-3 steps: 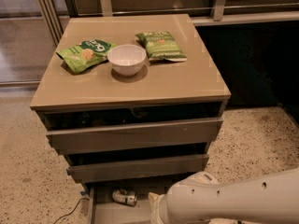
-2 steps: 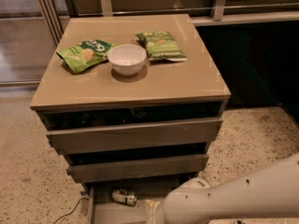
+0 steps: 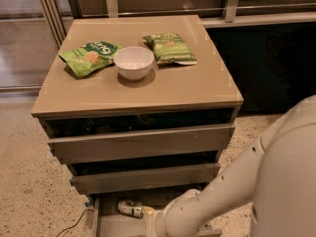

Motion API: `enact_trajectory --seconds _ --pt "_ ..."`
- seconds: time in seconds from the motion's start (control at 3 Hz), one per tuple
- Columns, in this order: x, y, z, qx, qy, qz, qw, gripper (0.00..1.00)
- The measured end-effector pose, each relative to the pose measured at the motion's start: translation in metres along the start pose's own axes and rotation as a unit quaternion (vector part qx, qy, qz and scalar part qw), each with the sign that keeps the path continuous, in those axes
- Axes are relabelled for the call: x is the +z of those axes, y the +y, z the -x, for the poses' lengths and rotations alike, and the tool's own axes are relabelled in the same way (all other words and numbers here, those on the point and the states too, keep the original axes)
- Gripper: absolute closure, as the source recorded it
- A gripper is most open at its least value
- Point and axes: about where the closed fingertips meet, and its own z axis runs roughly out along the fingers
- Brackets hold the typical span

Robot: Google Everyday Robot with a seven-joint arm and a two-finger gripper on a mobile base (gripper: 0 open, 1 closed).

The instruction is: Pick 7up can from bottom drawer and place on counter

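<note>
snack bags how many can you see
2. One snack bag lies left of the white bowl, the other right of it, both on the counter. Drawers may hide more. The wrist is in view, low by the bottom drawer.

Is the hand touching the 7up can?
Cannot tell. In the camera view the wrist is low by the bottom drawer beside the 7up can; no contact or gap shows plainly.

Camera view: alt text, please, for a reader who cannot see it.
The robot's white arm reaches into the open bottom drawer, its wrist low at the frame's bottom edge, beside the 7up can lying on its side. On the counter above sit a white bowl and two green snack bags.
</note>
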Motion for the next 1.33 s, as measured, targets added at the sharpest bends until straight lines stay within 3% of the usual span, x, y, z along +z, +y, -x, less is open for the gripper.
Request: enact_trajectory --seconds 0.33,1.0,1.33 --pt "0.035 -0.031 0.015 -0.015 -0.017 -0.022 0.9995 0.0" --pt "0.053 -0.029 0.01 -0.011 -0.019 -0.017 0.9996 0.0" --pt "0.144 -0.028 0.002 -0.022 -0.035 -0.012 0.9991 0.0"
